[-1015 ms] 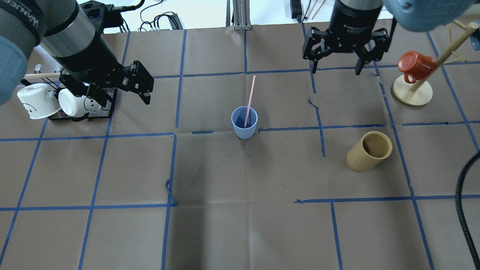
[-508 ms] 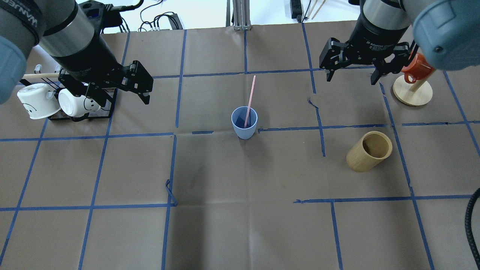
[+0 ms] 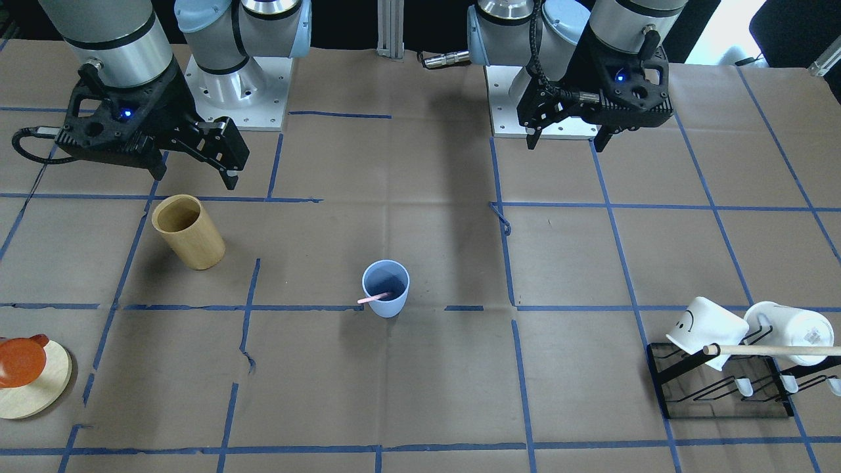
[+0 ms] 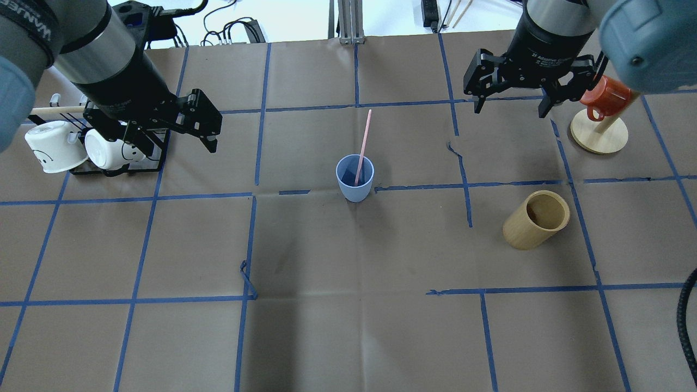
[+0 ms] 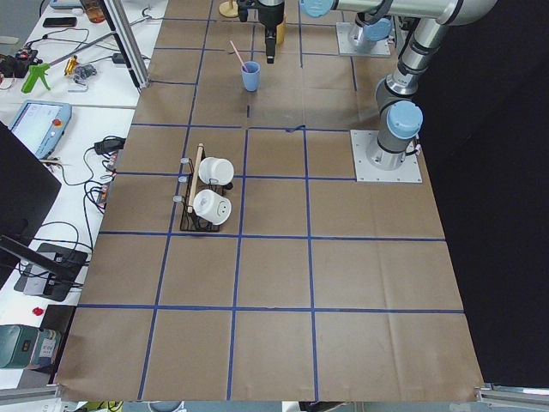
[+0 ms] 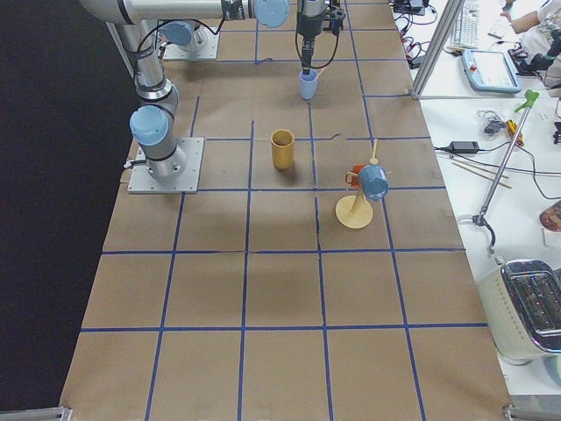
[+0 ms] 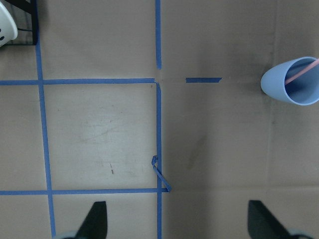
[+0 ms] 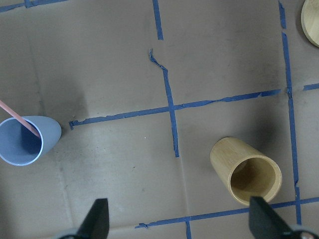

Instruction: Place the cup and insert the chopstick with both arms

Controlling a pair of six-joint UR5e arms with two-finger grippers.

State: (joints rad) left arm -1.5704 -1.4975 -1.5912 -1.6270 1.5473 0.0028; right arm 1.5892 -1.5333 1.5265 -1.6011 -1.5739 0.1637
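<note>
The table has the pale-blue cup standing upright at its middle, with the pink chopstick inside, leaning toward the far edge. Beyond, nearer the side edges, the left gripper and right gripper hang with fingers spread wide, empty.

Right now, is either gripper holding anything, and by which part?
Nothing is held. Left gripper and right gripper are both open and empty; the chopstick stands in the cup, clear of both.

Overhead from behind, front view opposite, two distant side views, wrist views straight down, all sharing the cup
</note>
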